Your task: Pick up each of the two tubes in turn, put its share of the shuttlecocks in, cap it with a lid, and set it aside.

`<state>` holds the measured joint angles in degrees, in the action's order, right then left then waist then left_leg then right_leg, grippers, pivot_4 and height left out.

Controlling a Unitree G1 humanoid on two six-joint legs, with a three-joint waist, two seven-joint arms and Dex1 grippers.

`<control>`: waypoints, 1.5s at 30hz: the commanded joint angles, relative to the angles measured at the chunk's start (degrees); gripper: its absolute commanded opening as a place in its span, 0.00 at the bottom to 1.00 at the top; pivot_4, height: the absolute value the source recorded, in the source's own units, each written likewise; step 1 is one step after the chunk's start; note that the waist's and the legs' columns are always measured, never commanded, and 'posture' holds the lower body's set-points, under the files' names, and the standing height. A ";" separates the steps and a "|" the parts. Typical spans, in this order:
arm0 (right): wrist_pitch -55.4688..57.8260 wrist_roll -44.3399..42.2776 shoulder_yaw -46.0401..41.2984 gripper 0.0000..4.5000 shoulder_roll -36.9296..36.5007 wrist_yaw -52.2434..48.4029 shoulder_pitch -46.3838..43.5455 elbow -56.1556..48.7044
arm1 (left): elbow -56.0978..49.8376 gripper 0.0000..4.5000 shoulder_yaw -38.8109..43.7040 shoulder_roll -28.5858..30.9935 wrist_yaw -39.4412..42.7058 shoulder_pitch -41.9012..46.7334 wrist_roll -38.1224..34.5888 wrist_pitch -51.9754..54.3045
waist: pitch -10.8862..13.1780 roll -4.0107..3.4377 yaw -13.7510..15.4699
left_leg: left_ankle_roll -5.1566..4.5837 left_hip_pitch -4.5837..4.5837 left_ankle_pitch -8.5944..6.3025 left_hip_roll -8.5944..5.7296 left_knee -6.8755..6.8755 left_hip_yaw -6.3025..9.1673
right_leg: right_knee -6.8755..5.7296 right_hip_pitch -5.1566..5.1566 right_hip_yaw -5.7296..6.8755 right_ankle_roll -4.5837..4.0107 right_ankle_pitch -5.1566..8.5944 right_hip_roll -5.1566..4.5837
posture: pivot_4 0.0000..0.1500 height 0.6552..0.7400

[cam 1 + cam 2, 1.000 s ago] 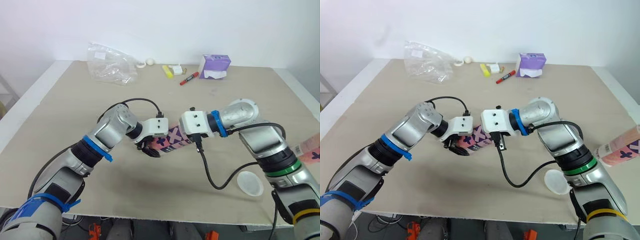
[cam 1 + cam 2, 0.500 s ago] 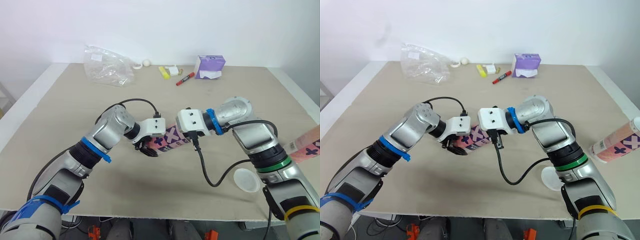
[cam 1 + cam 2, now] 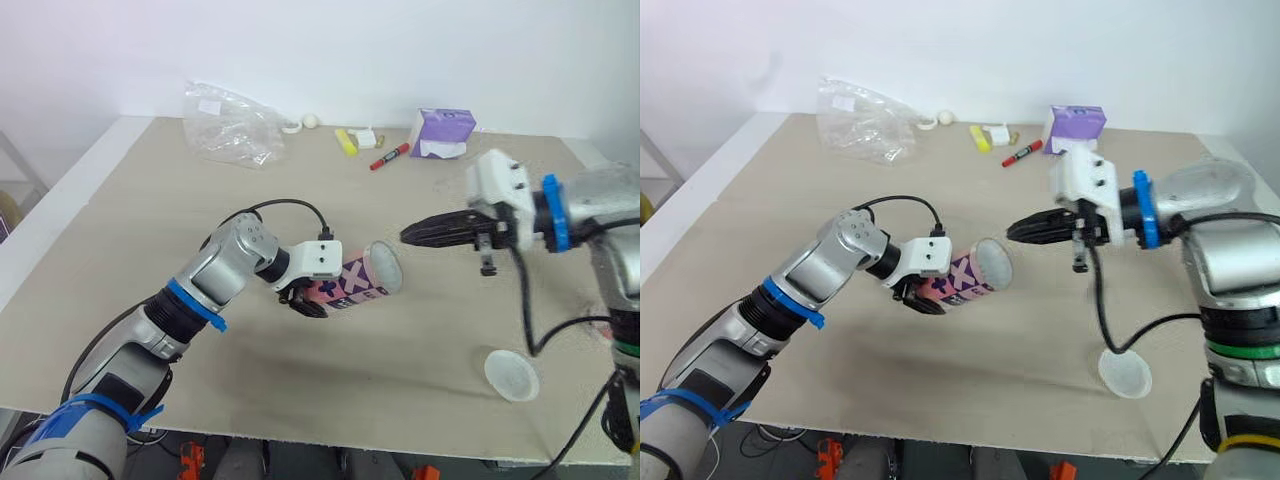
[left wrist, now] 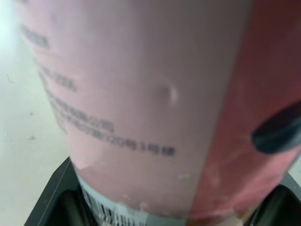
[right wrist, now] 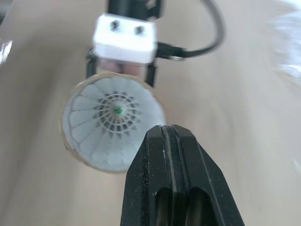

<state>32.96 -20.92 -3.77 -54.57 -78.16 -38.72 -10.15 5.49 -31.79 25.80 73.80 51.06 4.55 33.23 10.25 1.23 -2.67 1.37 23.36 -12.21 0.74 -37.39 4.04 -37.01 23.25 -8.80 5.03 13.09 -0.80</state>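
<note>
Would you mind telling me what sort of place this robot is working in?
Probably a lab or test room rather than a home: a plain beige table against a bare white wall, with odds and ends along its far edge, such as a crumpled plastic bag, a red marker and a purple box.

Pink patterned tube (image 3: pixel 358 283) held tilted, white shuttlecock (image 5: pixel 113 120) inside its open mouth, round lid (image 3: pixel 511 374) flat, apart.

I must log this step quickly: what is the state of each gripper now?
Left gripper: closed on the pink tube.
Right gripper: closed, holding nothing.
</note>
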 commanded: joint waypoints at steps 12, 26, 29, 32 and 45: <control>1.39 -4.23 -17.07 0.01 -6.20 5.93 28.28 -8.45 | 3.02 0.68 12.22 -13.12 -5.08 -14.33 -15.32 -19.59 | 0.04 0.02 0.02 | 0.07 0.35 -0.10 -0.14 0.04 -0.19 | 0.02 0.20 0.07 0.50 0.16 -0.31 | 1.00 1.00; -9.40 2.22 -16.43 0.01 -13.99 2.41 38.53 -1.84 | 18.42 0.68 10.60 -18.34 -9.46 -18.50 -10.83 -39.07 | 0.06 0.05 0.01 | 0.07 0.25 -0.13 -0.19 0.00 -0.21 | 0.03 0.10 0.06 0.40 0.24 -0.33 | 1.00 1.00; -9.92 3.35 -15.55 0.14 -16.01 1.27 39.33 0.52 | 19.62 0.68 10.85 -19.11 -9.61 -18.60 -11.09 -40.50 | 0.05 0.04 0.00 | 0.07 0.20 -0.13 -0.19 0.01 -0.22 | 0.03 0.06 0.07 0.37 0.26 -0.33 | 1.00 1.00; -11.28 4.64 -13.64 0.37 -17.32 0.02 40.00 2.33 | 20.10 0.68 10.90 -19.38 -9.03 -18.63 -11.66 -41.08 | 0.05 0.05 0.00 | 0.07 0.16 -0.13 -0.19 0.01 -0.22 | 0.03 0.03 0.07 0.33 0.27 -0.33 | 1.00 1.00; -13.19 8.42 -7.24 0.98 -17.11 0.29 40.58 7.05 | 17.48 0.68 11.25 -18.76 -7.41 -20.57 -13.98 -36.67 | 0.02 -0.01 -0.02 | 0.08 0.08 -0.13 -0.18 0.04 -0.23 | 0.02 -0.01 0.07 0.36 0.26 -0.32 | 1.00 1.00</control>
<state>20.55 -12.90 -10.98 -71.02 -77.86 1.78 -3.13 24.12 -20.28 7.20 65.73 31.57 -8.88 -5.09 10.28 1.23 -2.70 1.45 23.44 -12.34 0.56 -37.34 3.80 -36.98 23.25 -8.74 5.40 13.35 -1.11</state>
